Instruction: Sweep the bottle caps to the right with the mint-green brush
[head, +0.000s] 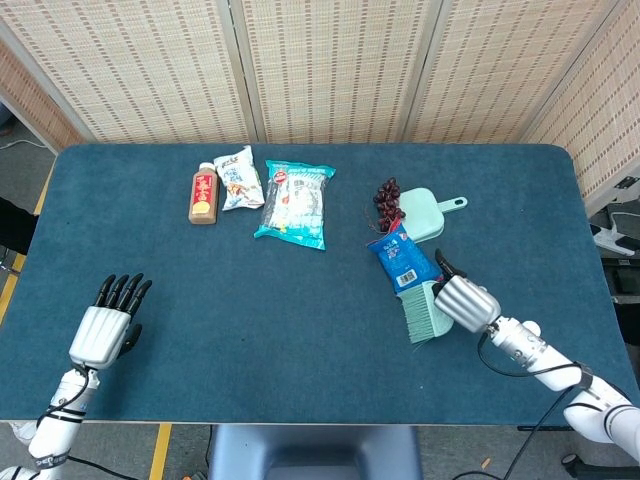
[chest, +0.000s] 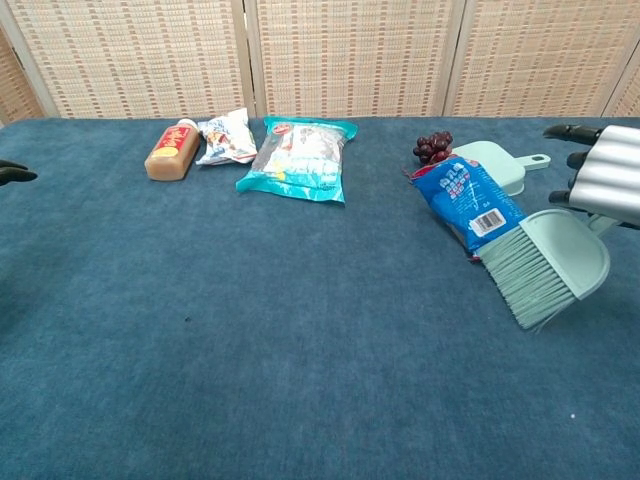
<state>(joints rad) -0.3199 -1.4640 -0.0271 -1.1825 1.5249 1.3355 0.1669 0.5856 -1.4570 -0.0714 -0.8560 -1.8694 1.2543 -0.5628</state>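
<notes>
Your right hand (head: 466, 301) grips one mint-green brush (chest: 548, 266), pale bristles fanned beside the blue packet (chest: 467, 202). No cap shows. Your left hand (head: 104, 329) lies spread near the table's (head: 300, 330) front-left corner

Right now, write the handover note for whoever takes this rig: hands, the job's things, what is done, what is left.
Right hand grips the mint-green brush, bristles on the table beside the near end of the blue snack packet.
Left hand holds nothing, fingers apart, at the near left of the table.
No bottle cap shows in either view now; the brush and hand cover the spot by the packet, so I cannot tell where it is.
The mint-green dustpan lies behind the packet, next to the grapes.
Done: brush picked up and set by the packet. Left: sweeping right, then checking for the cap.
</notes>
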